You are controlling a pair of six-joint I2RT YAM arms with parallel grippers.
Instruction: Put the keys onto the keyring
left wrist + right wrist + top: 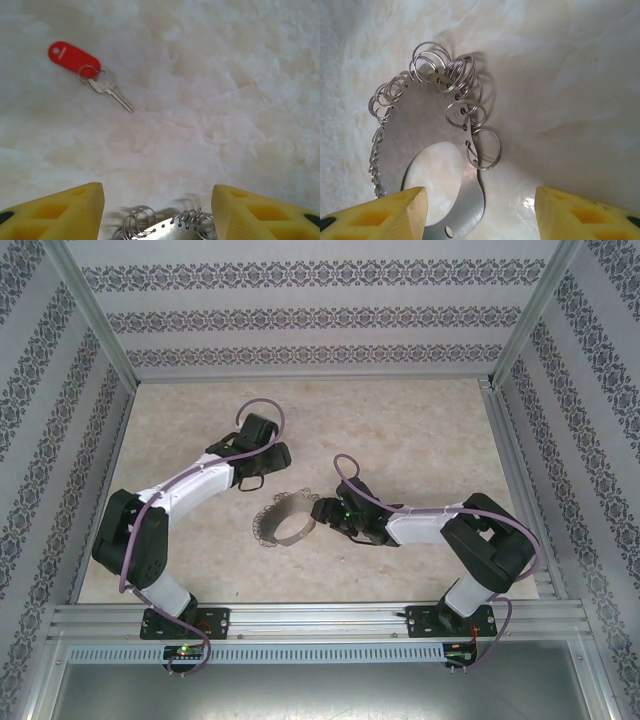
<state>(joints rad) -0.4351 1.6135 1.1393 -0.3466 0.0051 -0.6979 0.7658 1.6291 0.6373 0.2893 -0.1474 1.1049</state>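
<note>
Left jaws open, empty, key (106,85) on red tag (72,56) lies flat on bench (225,100) ahead of them. Right jaws open astride band of keyring (420,130), which lies flat, gripping nothing. Best: clamp band firmly first, then pinch tag — leave key's small ring free for threading

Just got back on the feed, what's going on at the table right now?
Neither arm seems to be gripping anything. The keyring sits on the table between the two arms. The right end effector hangs open just over it, and the left end effector is open at its far side. The red-tagged key lies loose on the table, not yet on the keyring.
</note>
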